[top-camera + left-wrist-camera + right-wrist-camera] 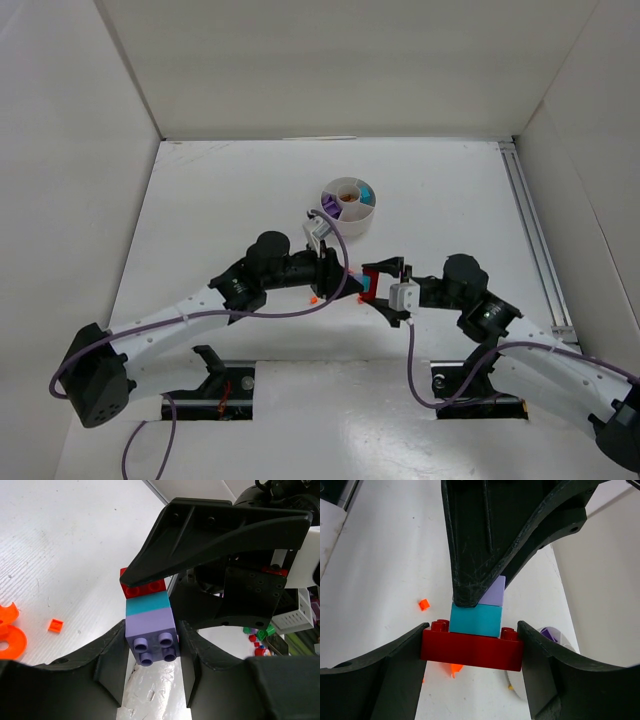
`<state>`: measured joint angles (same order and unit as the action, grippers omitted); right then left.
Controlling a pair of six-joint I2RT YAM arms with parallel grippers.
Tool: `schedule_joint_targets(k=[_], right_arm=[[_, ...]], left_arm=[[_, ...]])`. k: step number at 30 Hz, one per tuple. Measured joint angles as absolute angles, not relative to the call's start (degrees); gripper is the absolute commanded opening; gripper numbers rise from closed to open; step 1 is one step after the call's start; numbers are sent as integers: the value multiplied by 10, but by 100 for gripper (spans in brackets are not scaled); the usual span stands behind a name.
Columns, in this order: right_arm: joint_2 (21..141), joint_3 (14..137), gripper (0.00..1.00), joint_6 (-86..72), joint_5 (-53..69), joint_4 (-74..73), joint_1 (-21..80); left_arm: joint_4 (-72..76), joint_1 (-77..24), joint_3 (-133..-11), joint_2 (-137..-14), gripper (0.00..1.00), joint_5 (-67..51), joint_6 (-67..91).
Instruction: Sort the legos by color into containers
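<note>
A stack of three legos hangs between my two grippers above the table: a red brick (472,652), a teal one (476,620) and a lilac one (152,630). My left gripper (152,637) is shut on the lilac brick, whose studs face its camera. My right gripper (472,647) is shut on the ends of the red brick. In the top view the stack (368,283) sits mid-table, with the left gripper (345,278) and right gripper (380,287) meeting there. The white dish of containers (345,226) stands just beyond, holding purple, teal and orange-brown pieces.
Small orange pieces lie on the table under the grippers (313,299), one tiny square (55,625) and a larger curved piece (10,632). White walls enclose the table, and a metal rail (535,240) runs along the right edge.
</note>
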<state>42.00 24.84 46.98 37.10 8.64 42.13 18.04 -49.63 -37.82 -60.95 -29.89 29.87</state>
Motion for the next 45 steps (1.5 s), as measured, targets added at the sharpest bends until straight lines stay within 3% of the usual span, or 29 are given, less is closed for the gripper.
schedule_joint_targets(k=[15, 27, 45], right_arm=[[410, 249, 33, 460, 288, 61, 394], [492, 263, 35, 431, 202, 35, 331], [712, 495, 40, 455, 214, 28, 278]], left_arm=[[151, -432, -364, -555, 10, -292, 296], [69, -377, -376, -636, 8, -204, 305], [-12, -371, -434, -654, 9, -77, 310]])
